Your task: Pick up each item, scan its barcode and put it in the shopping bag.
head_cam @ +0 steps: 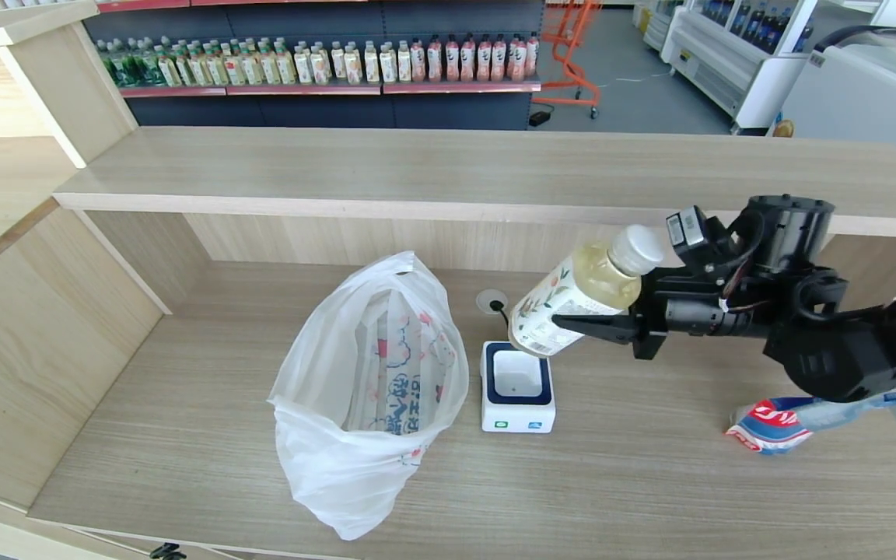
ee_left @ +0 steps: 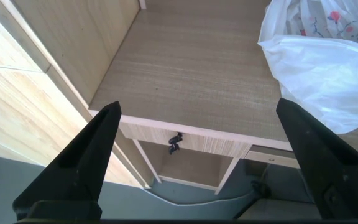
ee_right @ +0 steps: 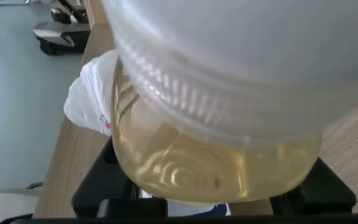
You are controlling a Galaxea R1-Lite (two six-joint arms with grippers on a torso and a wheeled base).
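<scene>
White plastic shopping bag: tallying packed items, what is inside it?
No packed item shows inside the white plastic shopping bag; the red and blue markings are the bag's own print.

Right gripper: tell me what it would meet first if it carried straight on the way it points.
Probably the shopping bag: the right gripper, holding the tea bottle, points across the counter toward it, on a line that seems to pass above the scanner. Depth is unclear.
</scene>
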